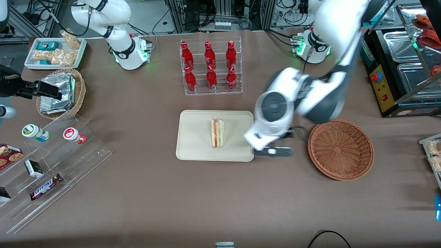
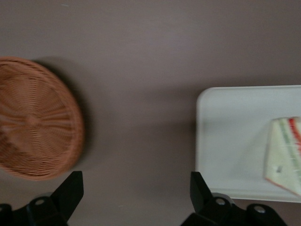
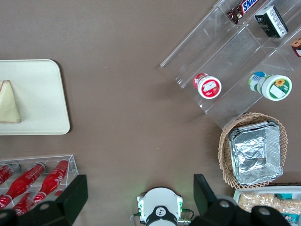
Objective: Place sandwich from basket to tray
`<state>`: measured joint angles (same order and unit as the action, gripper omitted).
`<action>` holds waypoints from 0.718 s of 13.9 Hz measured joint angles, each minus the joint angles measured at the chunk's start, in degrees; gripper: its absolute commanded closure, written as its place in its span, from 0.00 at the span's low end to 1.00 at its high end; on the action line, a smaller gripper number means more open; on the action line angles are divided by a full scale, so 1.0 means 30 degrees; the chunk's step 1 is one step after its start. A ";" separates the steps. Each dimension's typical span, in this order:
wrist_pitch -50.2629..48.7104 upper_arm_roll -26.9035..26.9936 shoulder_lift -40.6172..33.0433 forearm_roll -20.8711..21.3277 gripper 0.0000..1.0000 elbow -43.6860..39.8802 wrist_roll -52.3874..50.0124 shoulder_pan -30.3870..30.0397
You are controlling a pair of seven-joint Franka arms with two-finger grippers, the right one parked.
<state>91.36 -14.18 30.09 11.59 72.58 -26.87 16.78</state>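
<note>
The sandwich (image 1: 217, 133) (image 2: 285, 153) (image 3: 8, 102), a pale bread wedge with red and green filling on its cut edge, lies on the cream tray (image 1: 195, 148) (image 2: 230, 136) (image 3: 42, 94), near its middle. The reddish-brown wicker basket (image 1: 340, 148) (image 2: 33, 117) stands on the table beside the tray, toward the working arm's end, and holds nothing. My gripper (image 1: 275, 150) (image 2: 136, 190) hangs above the bare tablecloth between tray and basket, open, with nothing between its fingers (image 2: 70, 188).
A clear rack of red bottles (image 1: 210, 67) stands farther from the front camera than the tray. A tan basket of foil packets (image 1: 60, 93), a white snack tray (image 1: 55, 51) and clear stepped shelves (image 1: 51, 165) lie toward the parked arm's end. A metal appliance (image 1: 403, 69) stands at the working arm's end.
</note>
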 measured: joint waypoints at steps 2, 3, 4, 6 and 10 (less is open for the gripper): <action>-0.0918 -0.0011 -0.1366 -0.0461 0.00 0.0389 0.1131 -0.2351; -0.1347 0.0003 -0.1890 -0.0617 0.00 0.0514 0.1293 -0.3316; -0.1752 0.0001 -0.2360 -0.0794 0.00 0.0607 0.1316 -0.4316; -0.2133 0.0006 -0.3130 -0.2070 0.00 0.0726 0.1398 -0.6488; -0.3538 -0.0020 -0.4189 -0.3180 0.00 0.0750 0.1696 -0.8642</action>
<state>80.74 -14.24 17.53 2.04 74.83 -21.78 -9.14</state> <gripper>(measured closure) 0.000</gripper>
